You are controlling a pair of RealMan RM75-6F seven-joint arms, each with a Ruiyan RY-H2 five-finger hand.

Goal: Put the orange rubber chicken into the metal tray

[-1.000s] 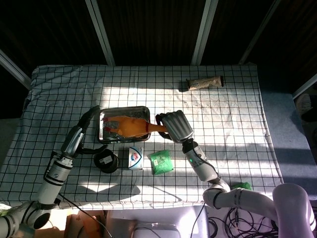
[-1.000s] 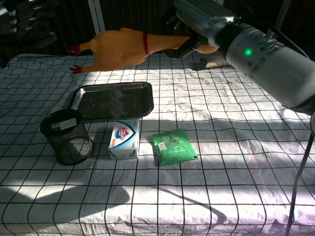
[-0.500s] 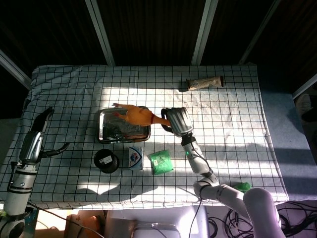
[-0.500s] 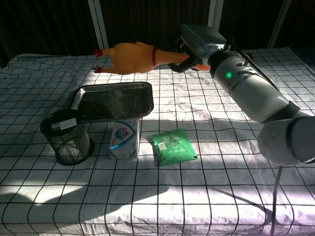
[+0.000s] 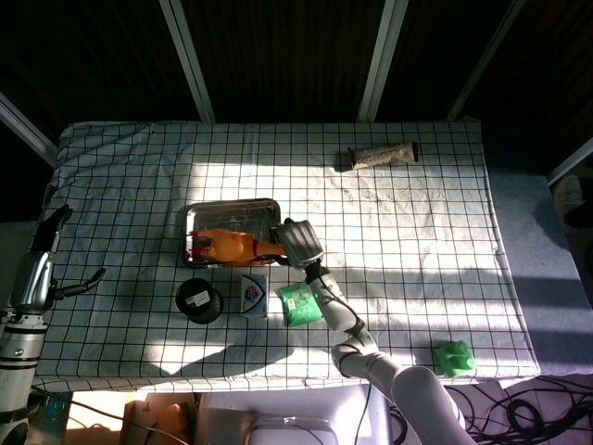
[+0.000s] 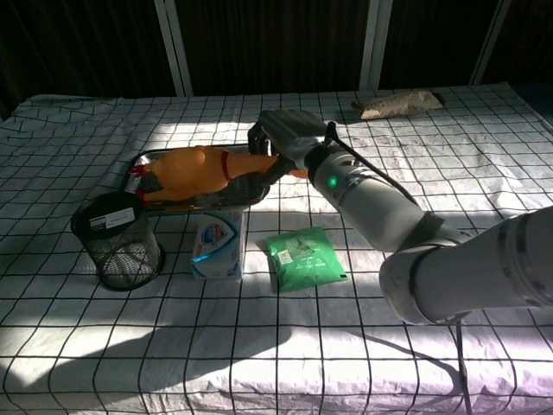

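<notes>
Gripping the chicken [image 6: 186, 169] by its neck end, your right hand [image 6: 285, 138] holds it low over the tray [image 6: 251, 188]. Your left hand [image 5: 42, 269] hangs off the surface [image 5: 417, 241], fingers apart, holding nothing.

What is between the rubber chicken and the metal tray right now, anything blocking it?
Nothing visible blocks it. The right robot hand holds the rubber chicken by its neck end, right over the metal tray. The mesh cup, soap box and green packet sit in front of the tray, out of the way.
</notes>
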